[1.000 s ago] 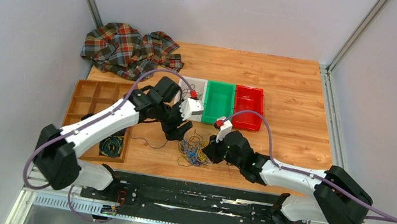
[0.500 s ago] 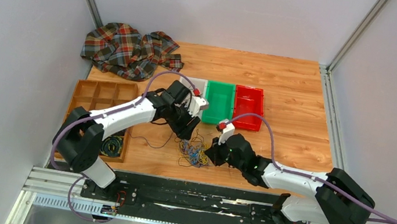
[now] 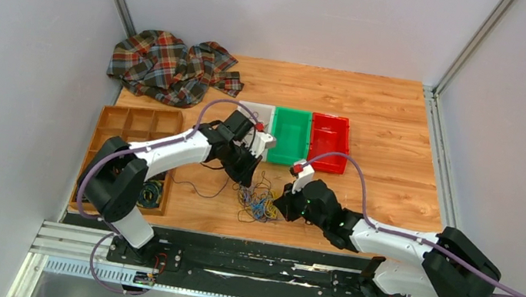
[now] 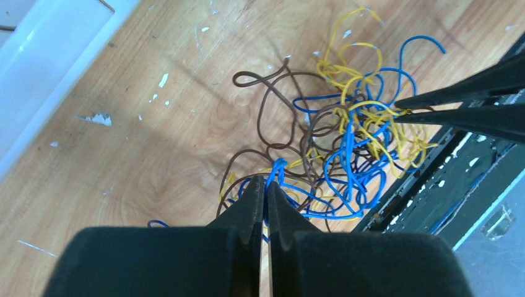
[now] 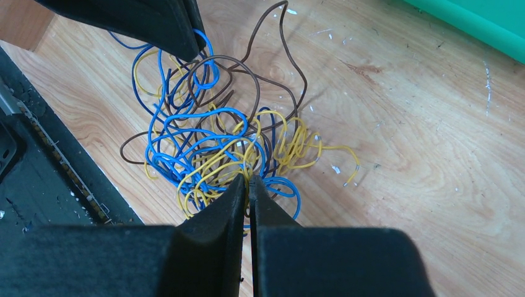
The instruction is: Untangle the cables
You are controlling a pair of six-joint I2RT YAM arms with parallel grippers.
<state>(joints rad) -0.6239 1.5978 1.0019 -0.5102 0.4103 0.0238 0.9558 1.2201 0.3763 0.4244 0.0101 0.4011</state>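
Though left gripper [image 4: 266, 190] and right gripper [image 5: 248, 180] each pinch shut on what seems a strand, the cables [image 3: 259, 201] lie knotted; nothing is separated.

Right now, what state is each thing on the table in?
cables, one tangled heap of blue, yellow and brown strands
left gripper, shut on a blue strand of the cables
right gripper, shut on yellow strands of the cables
plaid cloth, crumpled
green bin, empty
red bin, empty

The cables [image 3: 256, 203] lie as one loose tangle of thin blue, yellow and brown wire, near the middle of the table's [image 3: 392, 205] near edge.
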